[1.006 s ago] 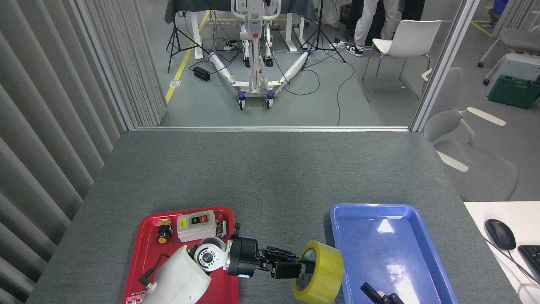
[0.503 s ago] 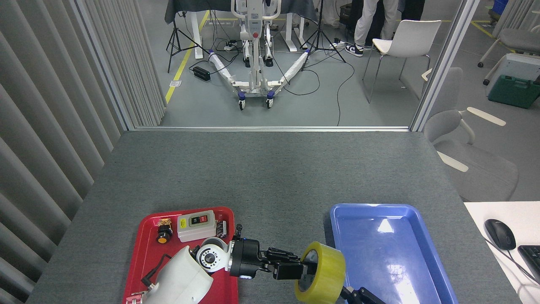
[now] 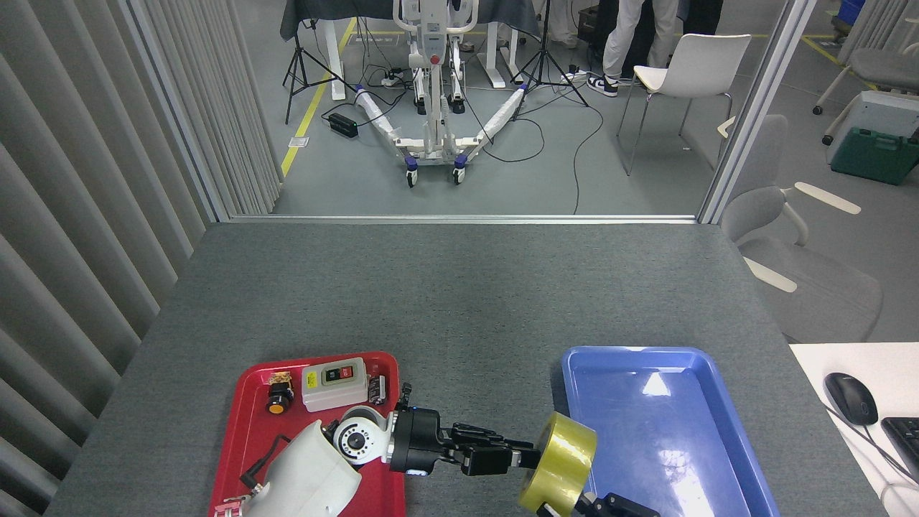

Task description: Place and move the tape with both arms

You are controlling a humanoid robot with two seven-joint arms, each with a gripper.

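Right gripper holding the tape (image 3: 563, 463) at the blue tray (image 3: 689, 359).
Its fingers clamp the yellow roll over the tray's left rim; the left gripper sits just beside, state unclear. A red tray (image 3: 248, 424) holds a grey switch box (image 3: 333, 383).

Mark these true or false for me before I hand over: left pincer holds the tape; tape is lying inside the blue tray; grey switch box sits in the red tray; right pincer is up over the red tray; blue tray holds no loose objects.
1. The left pincer holds the tape: false, the right one does.
2. The tape lies inside the blue tray: false, it is held at the tray's left rim.
3. The grey switch box sits in the red tray: true.
4. The right pincer is over the red tray: false, it shows at the bottom edge by the blue tray.
5. The blue tray holds no loose objects: true.
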